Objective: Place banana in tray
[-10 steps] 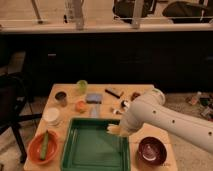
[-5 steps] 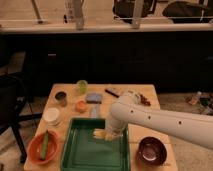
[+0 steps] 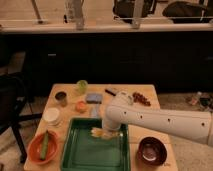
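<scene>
The green tray [image 3: 85,155] lies at the front middle of the wooden table. The pale-yellow banana [image 3: 100,132] is at the tray's far right part, under the end of my white arm. My gripper [image 3: 106,129] is right at the banana, low over the tray floor. The arm's wrist hides most of the gripper. I cannot tell whether the banana rests on the tray or is still held.
A round orange dish [image 3: 34,150] with a green stick [image 3: 45,145] is at the front left. A dark maroon bowl [image 3: 152,150] is at the front right. A white bowl [image 3: 51,116], dark cup [image 3: 61,98], green cup [image 3: 82,86], blue sponge [image 3: 93,97] and red items [image 3: 141,98] sit behind.
My arm has swung left from the tray's right rim and lowered, bringing the banana over and down into the tray's far part.
</scene>
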`<state>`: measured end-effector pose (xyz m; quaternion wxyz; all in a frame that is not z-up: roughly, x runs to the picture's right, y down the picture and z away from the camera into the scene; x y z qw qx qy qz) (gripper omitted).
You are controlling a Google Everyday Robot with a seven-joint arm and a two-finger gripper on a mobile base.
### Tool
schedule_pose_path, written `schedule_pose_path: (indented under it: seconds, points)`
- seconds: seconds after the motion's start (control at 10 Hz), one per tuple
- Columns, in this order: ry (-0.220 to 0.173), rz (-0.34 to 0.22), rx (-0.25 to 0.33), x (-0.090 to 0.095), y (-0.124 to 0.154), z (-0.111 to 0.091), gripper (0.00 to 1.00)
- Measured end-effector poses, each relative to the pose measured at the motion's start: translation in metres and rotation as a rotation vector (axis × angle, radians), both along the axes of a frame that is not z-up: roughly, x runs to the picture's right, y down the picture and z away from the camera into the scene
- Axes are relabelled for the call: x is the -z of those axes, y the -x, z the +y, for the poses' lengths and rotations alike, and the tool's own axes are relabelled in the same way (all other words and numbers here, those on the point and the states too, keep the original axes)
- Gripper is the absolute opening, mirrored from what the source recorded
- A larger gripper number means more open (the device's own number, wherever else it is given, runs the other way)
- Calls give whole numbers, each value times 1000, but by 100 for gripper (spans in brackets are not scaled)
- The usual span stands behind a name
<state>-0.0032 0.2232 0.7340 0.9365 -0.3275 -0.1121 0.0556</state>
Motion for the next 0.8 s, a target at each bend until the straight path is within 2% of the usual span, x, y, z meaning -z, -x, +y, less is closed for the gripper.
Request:
schedule_pose_path:
  seconds: [0.1,0.5,0.8]
  points:
    - [0,2,-1,0,-1,0,4]
    - [0,0,0,0,0,0,46]
    - [0,1,-1,0,-1,0,72]
